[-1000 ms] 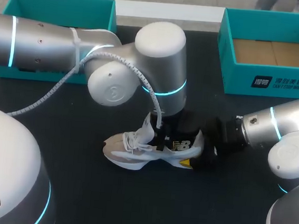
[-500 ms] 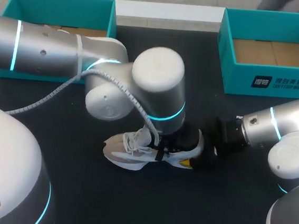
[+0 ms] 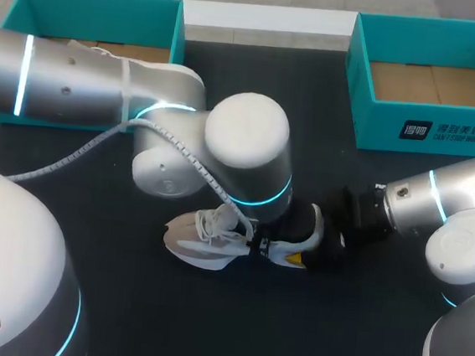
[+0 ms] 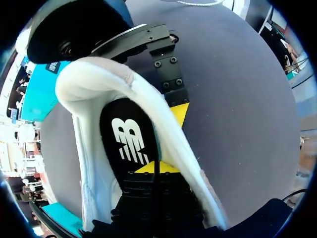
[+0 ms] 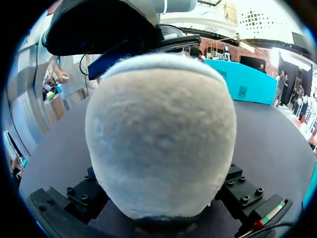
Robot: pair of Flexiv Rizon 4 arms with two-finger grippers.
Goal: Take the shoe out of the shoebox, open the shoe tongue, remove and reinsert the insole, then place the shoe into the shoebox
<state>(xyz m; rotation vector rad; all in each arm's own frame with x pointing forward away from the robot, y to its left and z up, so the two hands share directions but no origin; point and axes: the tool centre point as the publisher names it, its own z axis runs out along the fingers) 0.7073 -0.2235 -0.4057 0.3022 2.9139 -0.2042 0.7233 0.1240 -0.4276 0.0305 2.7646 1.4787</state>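
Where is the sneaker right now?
In the head view the sneaker sits on the black table near its middle, beneath the left arm, with its heel in the right gripper.

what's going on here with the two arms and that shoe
The white shoe sits on the black table, outside the teal shoebox at the far right. The right gripper is shut on the shoe's heel. The left arm comes down from above, and the left gripper is inside the shoe's opening, at the black insole. The insole lies inside the shoe. Whether the left gripper has hold of it cannot be seen.
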